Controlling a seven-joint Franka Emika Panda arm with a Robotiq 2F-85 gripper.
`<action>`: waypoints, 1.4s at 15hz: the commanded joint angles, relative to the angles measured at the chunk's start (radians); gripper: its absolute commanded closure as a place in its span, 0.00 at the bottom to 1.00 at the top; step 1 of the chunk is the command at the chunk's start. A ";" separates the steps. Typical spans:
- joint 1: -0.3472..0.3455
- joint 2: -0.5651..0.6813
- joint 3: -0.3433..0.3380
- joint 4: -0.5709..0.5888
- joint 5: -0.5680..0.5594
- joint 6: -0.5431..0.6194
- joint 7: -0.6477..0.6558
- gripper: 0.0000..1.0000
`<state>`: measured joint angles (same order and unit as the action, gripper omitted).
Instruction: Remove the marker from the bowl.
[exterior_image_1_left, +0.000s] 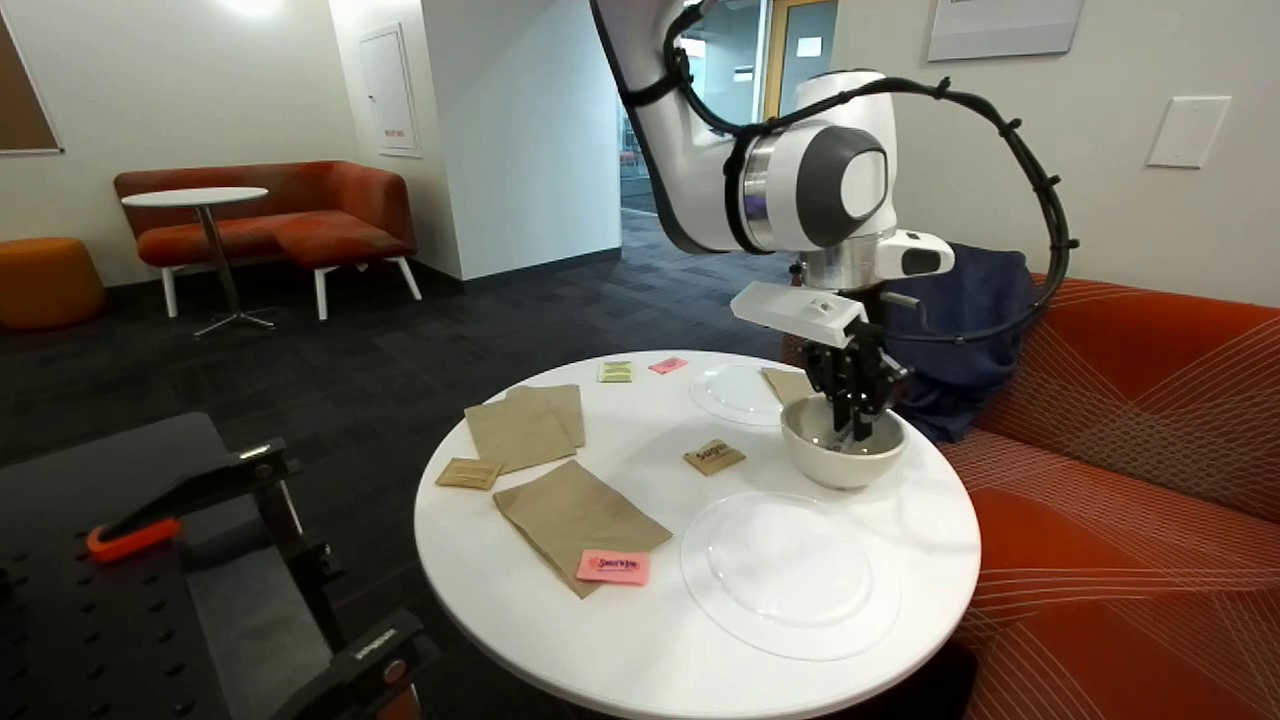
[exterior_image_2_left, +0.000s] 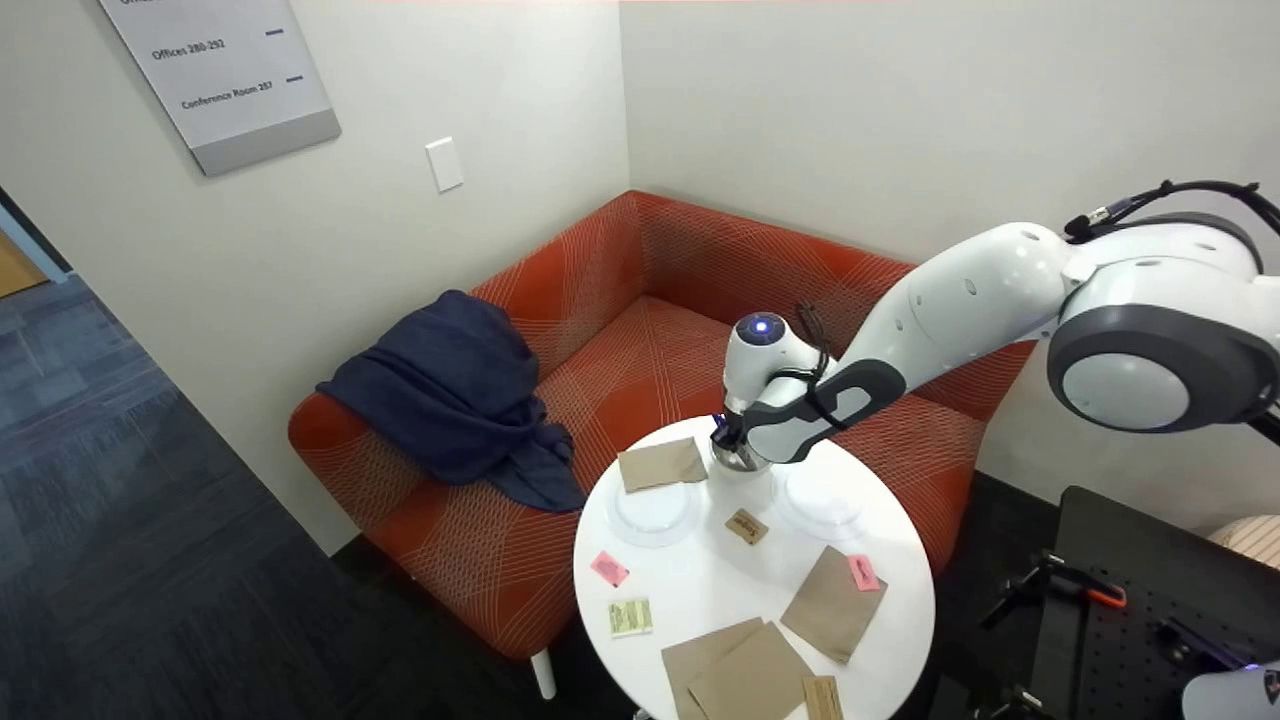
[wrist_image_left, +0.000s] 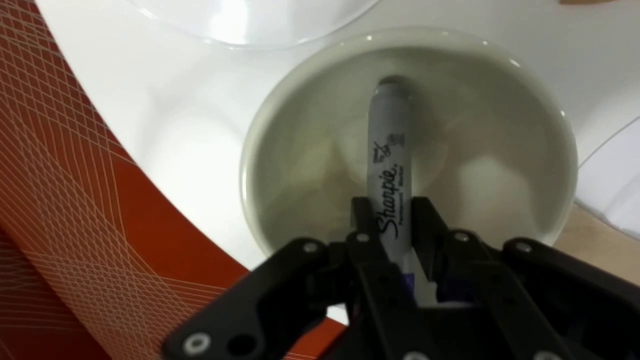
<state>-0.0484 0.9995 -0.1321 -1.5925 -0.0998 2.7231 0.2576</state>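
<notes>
The gripper (wrist_image_left: 390, 209) pinches the gray marker (wrist_image_left: 389, 150) down in the round, pale bowl (exterior_image_1_left: 838, 467). The bowl sits on the white table (exterior_image_1_left: 640, 440), near a clear plate (exterior_image_1_left: 790, 572).

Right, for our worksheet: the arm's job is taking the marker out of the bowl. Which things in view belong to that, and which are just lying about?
Part of the job:
marker
bowl
hand, closed on the marker

Just lying about:
brown napkins
tan packets
pink packets
green packet
translucent plates
dark blue cloth on the sofa
</notes>
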 joint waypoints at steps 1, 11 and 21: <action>0.026 -0.051 -0.031 -0.062 0.017 0.058 -0.021 0.94; 0.017 -0.319 -0.032 -0.375 0.009 0.196 -0.106 0.94; -0.009 -0.549 0.017 -0.550 -0.033 0.173 -0.327 0.94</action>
<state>-0.0300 0.5344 -0.1583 -2.0653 -0.1140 2.9057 0.0156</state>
